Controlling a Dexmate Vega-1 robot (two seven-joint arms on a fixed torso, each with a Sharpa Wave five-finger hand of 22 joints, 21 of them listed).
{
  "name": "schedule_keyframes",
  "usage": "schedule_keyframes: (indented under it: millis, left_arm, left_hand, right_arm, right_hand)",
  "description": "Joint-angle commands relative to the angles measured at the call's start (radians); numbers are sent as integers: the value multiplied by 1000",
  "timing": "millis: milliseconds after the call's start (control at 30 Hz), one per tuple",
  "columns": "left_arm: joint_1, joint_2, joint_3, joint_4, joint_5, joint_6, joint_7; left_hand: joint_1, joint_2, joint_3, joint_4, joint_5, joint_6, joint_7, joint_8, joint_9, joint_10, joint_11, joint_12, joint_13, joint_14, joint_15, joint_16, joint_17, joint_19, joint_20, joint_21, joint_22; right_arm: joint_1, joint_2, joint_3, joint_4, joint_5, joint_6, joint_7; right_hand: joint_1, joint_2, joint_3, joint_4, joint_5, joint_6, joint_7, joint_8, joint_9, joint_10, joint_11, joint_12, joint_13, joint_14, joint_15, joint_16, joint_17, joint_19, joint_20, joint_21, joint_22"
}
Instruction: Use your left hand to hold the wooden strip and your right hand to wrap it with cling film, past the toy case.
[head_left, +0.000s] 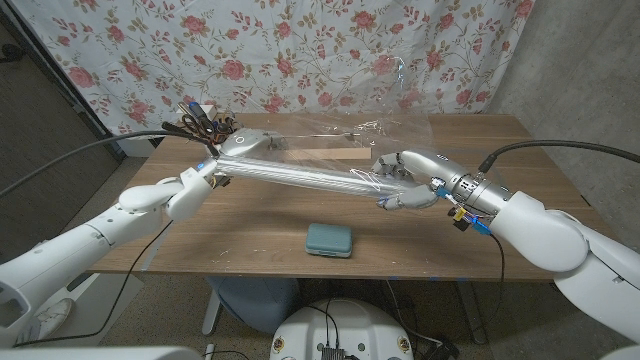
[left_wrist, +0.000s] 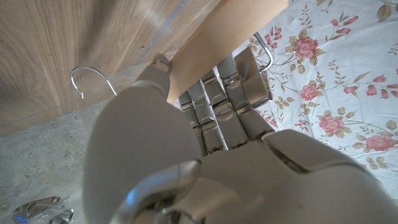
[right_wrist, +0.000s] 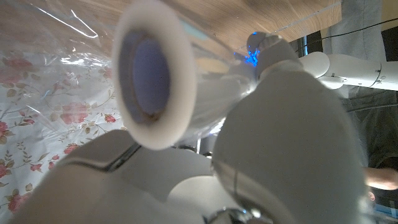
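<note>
Seen from the head camera, the left robot hand (head_left: 197, 187) closes its fingers around one end of a wooden strip (head_left: 315, 154) held above the tabletop (head_left: 240, 235), near a holder of dark-handled tools (head_left: 203, 124) at the back left. The right robot hand (head_left: 408, 182) grasps a roll of cling film (head_left: 300, 180), which stretches as a long shiny cylinder from that hand toward the left one. A loose sheet of film (head_left: 385, 125) billows up from the strip toward the flowered curtain (head_left: 300, 50) behind. A small teal toy case (head_left: 329, 240) lies flat on the near part of the tabletop, well apart from both hands and in front of the roll.

In the left wrist view, the left robot hand (left_wrist: 205, 143) is clenched on the wooden strip (left_wrist: 217, 50), fingers (left_wrist: 233, 93) wrapped over one face and the thumb pressing the other. The wooden tabletop (left_wrist: 74, 43) and the flowered curtain (left_wrist: 336, 93) lie beyond.

In the right wrist view, the right robot hand (right_wrist: 249, 155) grips the cling film roll (right_wrist: 155, 93), whose white hollow end faces the camera. Stretched film (right_wrist: 56, 62) runs off over the tabletop (right_wrist: 261, 15), and the left arm (right_wrist: 354, 62) shows beyond the roll.
</note>
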Motion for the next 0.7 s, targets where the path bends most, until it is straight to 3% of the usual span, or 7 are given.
schedule_keyframes:
  millis: [33, 700]
  left_arm:
    - [3, -16, -5, 9, -26, 13, 19]
    - [28, -13, -48, -3, -62, 32, 80]
  left_hand:
    - [11, 20, 85, -1, 6, 60, -60, 107, 4, 49, -49, 32, 4, 112, -111, 9, 3, -5, -1, 7, 3]
    - [11, 21, 86, 0, 6, 57, -63, 112, 2, 43, -50, 36, 5, 110, -112, 8, 3, -7, -1, 12, 3]
  right_arm:
    - [-8, -24, 8, -4, -7, -43, 39]
    - [1, -66, -11, 19, -15, -104, 48]
  right_hand:
    - [160, 176, 104, -8, -3, 5, -12, 11, 10, 260, -247, 401, 30, 198, -236, 357, 0, 21, -81, 6, 9]
    - [162, 178, 105, -8, -9, 5, -13, 10, 2, 262, -248, 402, 30, 197, -236, 359, 0, 19, -81, 5, 12]
